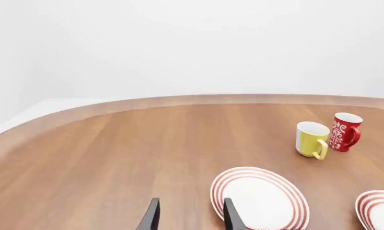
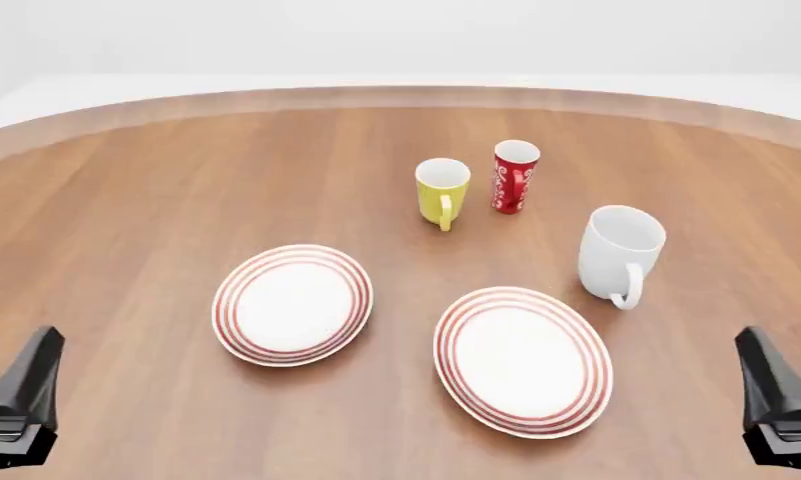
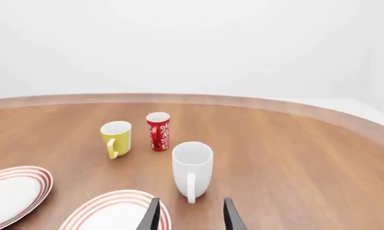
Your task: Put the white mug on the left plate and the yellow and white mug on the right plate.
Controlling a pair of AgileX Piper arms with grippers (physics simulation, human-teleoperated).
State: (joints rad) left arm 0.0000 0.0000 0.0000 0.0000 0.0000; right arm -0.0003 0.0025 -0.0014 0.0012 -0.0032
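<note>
White ceramic, the white mug [image 2: 620, 250] stands upright on the table [image 2: 147, 190] at 2 o'clock of the right plate [image 2: 523, 361], just beside it. The yellow and white mug [image 2: 442, 190] stands at 1 o'clock of the left plate [image 2: 293, 304], well apart. Left gripper [image 1: 190, 216] and right gripper [image 3: 190, 215] are spread, empty.

White mug [image 2: 620, 250], yellow mug [image 2: 442, 191], red white-patterned cup [image 2: 514, 176], red-ringed white plates [image 2: 292, 304].
</note>
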